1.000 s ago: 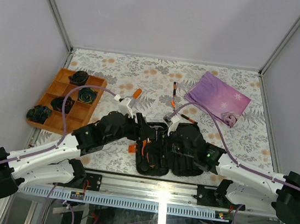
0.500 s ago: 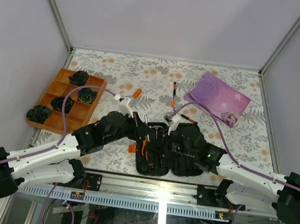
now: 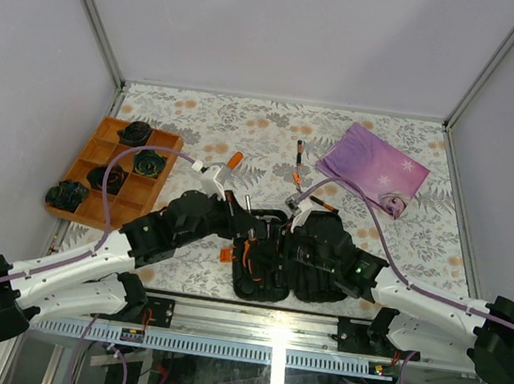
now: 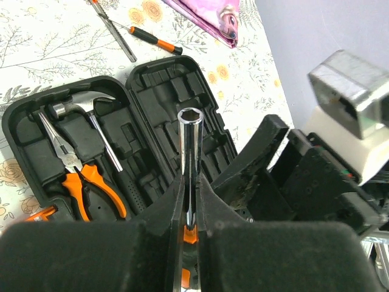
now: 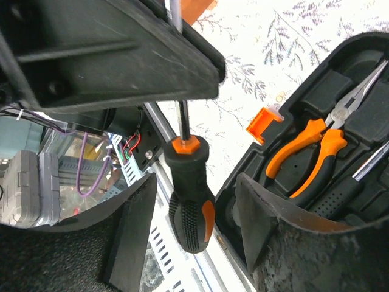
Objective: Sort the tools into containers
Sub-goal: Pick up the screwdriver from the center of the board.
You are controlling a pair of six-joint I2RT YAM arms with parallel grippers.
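Note:
My left gripper (image 4: 191,196) is shut on the steel shaft of a nut driver (image 4: 189,146), whose hex socket points up over the open black tool case (image 4: 172,91). The driver's black-and-orange handle (image 5: 189,204) hangs between the fingers of my right gripper (image 5: 196,188), which stands open with a gap on each side. Orange-handled pliers (image 4: 82,179) and a hammer (image 4: 91,115) lie in the case's slots. In the top view both grippers (image 3: 246,217) (image 3: 266,250) meet over the case (image 3: 258,290).
Two screwdrivers (image 3: 298,160) (image 3: 324,204) lie on the floral table beyond the case, near a purple cloth (image 3: 374,165). An orange divided tray (image 3: 98,176) with black coiled lumps sits at the left. The case's orange latch (image 5: 265,121) sticks out at its edge.
My left gripper has shut on the driver's shaft. My right gripper has opened off the handle. Both arms stay over the case.

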